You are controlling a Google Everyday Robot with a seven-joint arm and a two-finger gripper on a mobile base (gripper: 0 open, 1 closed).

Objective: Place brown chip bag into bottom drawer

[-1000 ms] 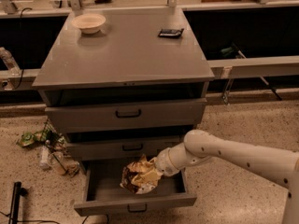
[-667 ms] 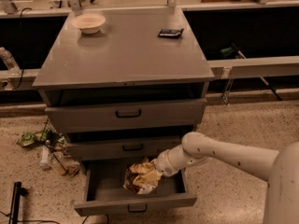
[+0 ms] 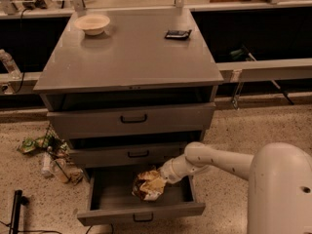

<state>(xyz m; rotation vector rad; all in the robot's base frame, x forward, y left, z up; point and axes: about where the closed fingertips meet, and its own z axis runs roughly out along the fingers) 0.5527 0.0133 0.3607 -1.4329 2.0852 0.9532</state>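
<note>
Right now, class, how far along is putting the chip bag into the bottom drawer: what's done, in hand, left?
Done: the drawer stands open and the bag is down inside it. In hand: the gripper is at the bag, within the drawer. Left: letting go, if not yet done, and pulling the arm clear.

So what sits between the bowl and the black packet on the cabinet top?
Nothing: camera view shows the cabinet top bare between bowl and black packet. The claw is at the brown chip bag in the bottom drawer.
</note>
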